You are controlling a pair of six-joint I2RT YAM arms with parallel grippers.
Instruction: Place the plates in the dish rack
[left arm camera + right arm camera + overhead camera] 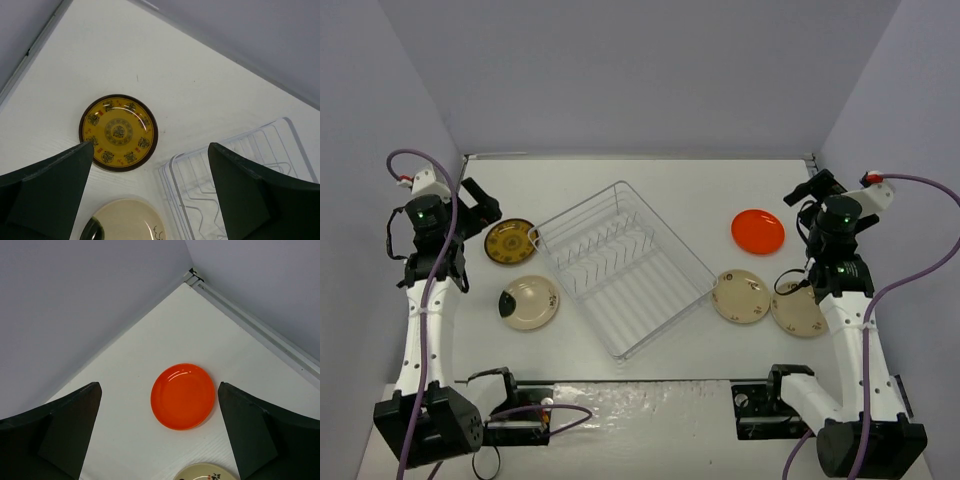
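Note:
The white-wire dish rack (620,265) sits empty and skewed mid-table; its corner shows in the left wrist view (235,165). The mustard patterned plate (510,241) (118,132) and a cream plate (529,302) (125,220) lie to its left. The orange-red plate (758,231) (183,396) lies at the right rear. Two more cream plates (740,296) (799,308) lie to the right; one edge shows in the right wrist view (205,472). My left gripper (480,212) (150,190) is open, above the table by the mustard plate. My right gripper (810,195) (159,432) is open, above the orange plate.
Grey walls enclose the table on three sides. A metal rail (255,325) runs along each of the table's side edges. The arm bases (510,410) (790,400) stand at the near edge.

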